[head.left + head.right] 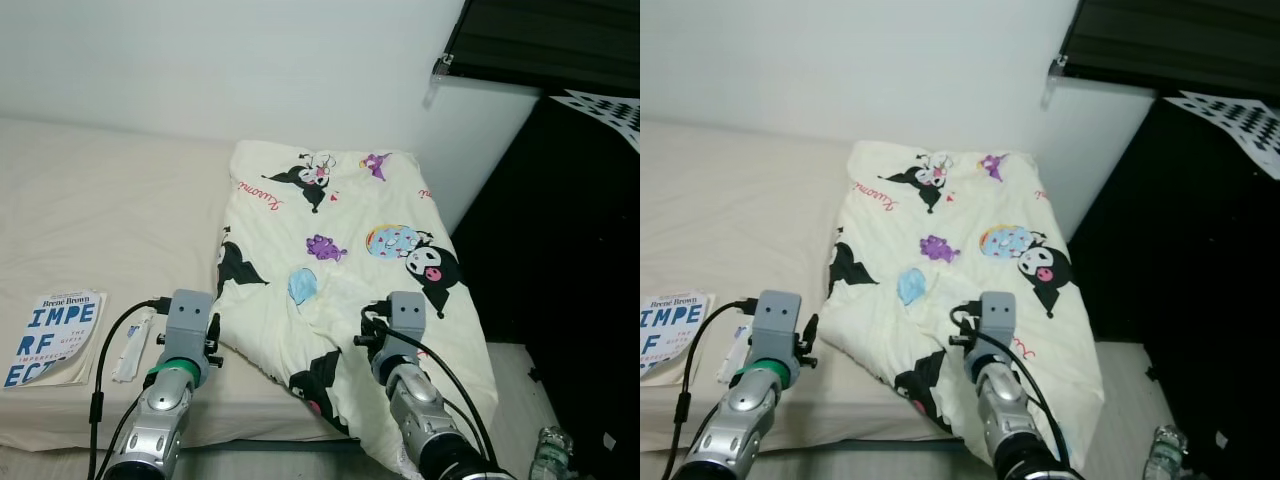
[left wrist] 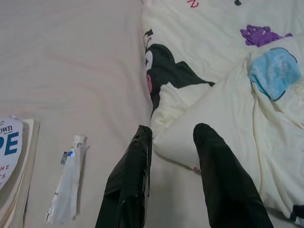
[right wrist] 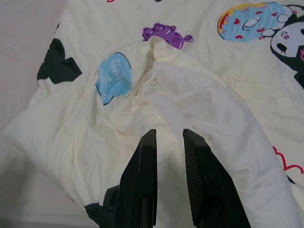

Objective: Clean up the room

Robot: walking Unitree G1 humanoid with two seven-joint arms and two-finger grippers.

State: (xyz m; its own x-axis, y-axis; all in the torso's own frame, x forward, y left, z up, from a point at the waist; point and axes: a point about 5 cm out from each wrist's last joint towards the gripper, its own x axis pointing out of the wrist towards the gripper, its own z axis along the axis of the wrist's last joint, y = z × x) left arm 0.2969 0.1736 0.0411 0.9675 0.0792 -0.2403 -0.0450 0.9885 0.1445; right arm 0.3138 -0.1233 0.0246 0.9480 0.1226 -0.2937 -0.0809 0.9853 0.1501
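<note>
- A cream blanket (image 1: 340, 250) printed with cartoon characters lay folded over the right half of the bed (image 1: 100, 210), its near edge crumpled and hanging off the mattress at about 5 o'clock.
- The left gripper (image 2: 172, 142) hovered over the blanket's near left corner; its fingers (image 2: 130, 175) were spread, with the folded corner lying beyond the tips, and whether they touched the cloth could not be told.
- The right gripper (image 3: 168, 137) sat over the rumpled middle of the blanket, at about 3 o'clock from the left one; its fingers (image 3: 142, 180) stood slightly apart with a narrow gap, holding nothing.
- A small white tube (image 2: 69, 183) lay on the bare sheet at about 9 o'clock from the left gripper, near it but apart.
- A book (image 1: 55, 335) with blue lettering lay further toward 9 o'clock, at the bed's near edge, just beside the tube.
- A dark cabinet (image 1: 580, 280) stood at 3 o'clock, beside the bed.
</note>
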